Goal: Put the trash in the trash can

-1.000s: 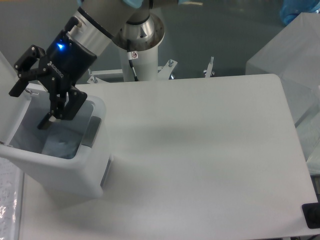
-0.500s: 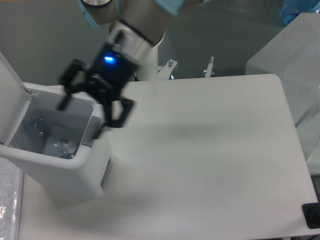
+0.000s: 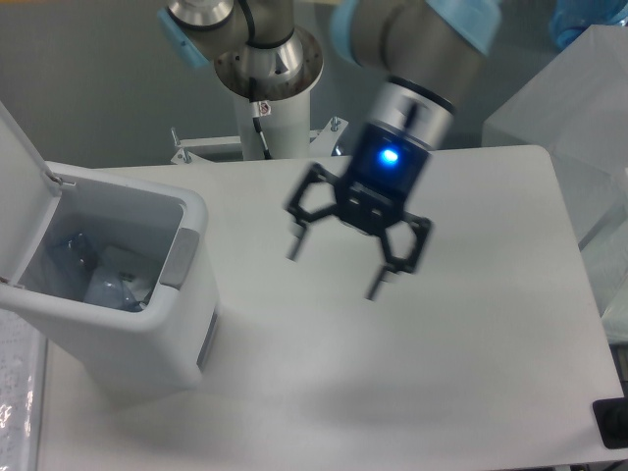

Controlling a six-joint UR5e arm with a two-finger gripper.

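Two fingers spread wide, hand empty above table

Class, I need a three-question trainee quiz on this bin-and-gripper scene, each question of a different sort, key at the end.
1. True or false: the gripper holds a bottle.
2. The trash can lid is: A) shut B) flipped open C) missing.
3. Fill in: the crumpled clear plastic lies inside the ____.

Key: 1 false, the jaws are open and empty above the table. 2 B. 3 trash can.
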